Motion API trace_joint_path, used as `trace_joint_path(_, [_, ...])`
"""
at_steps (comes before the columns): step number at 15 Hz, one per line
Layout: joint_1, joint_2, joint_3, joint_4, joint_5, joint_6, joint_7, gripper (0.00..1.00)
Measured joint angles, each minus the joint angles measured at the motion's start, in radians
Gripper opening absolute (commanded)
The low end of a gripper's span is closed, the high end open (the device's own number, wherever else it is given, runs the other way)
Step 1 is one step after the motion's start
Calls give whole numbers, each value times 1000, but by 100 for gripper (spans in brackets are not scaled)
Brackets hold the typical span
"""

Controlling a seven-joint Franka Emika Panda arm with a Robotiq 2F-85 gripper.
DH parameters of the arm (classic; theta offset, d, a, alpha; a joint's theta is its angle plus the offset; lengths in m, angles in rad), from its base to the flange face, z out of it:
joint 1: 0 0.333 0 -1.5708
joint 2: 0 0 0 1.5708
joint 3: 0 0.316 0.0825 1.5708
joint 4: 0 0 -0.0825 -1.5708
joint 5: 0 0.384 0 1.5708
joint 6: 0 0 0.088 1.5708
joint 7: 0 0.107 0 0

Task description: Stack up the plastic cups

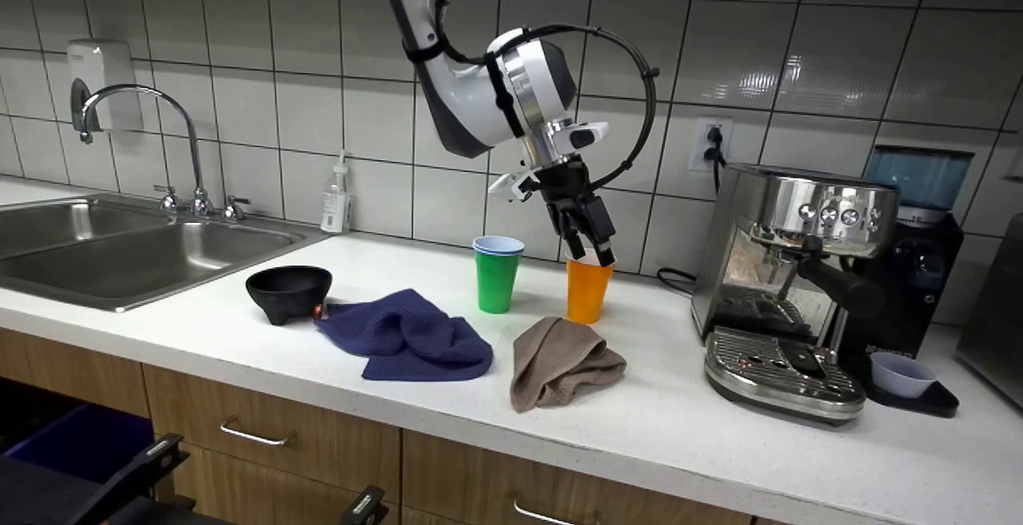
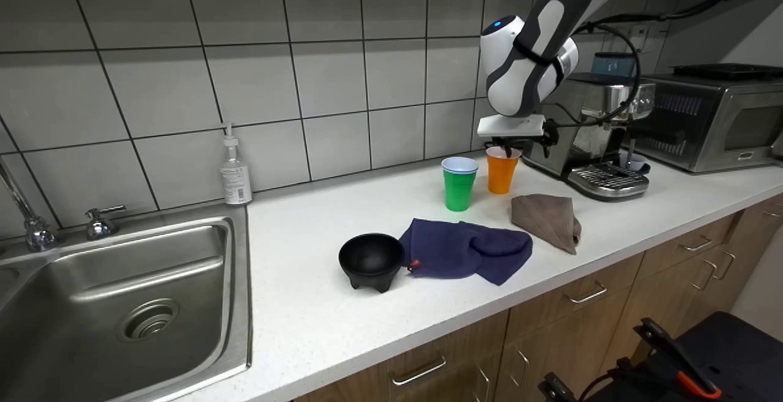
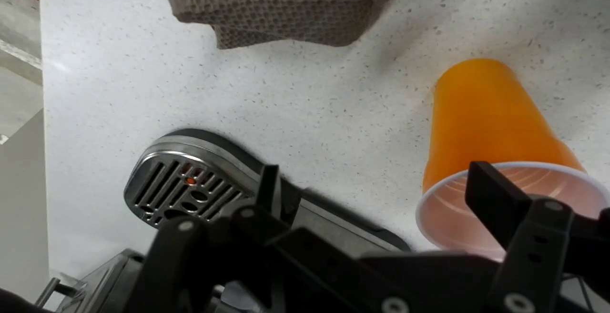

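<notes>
Pump bottle, label illegible, far from pincer; espresso machine, brown cloth nearer; jaws spread at orange cup.

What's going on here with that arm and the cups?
A robot arm is partway through a stacking job. Its gripper stands open, holding nothing, at the mouth of the orange cup; whether they touch is hard to tell. The blue cup already sits inside the green cup nearby; the orange one stands separate.
</notes>
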Motion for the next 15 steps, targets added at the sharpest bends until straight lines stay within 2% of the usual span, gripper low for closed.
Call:
trace_joint_path(9, [9, 112, -20, 157, 88, -53, 0, 100])
trace_joint_path(15, [14, 136, -24, 198, 99, -59, 0, 100])
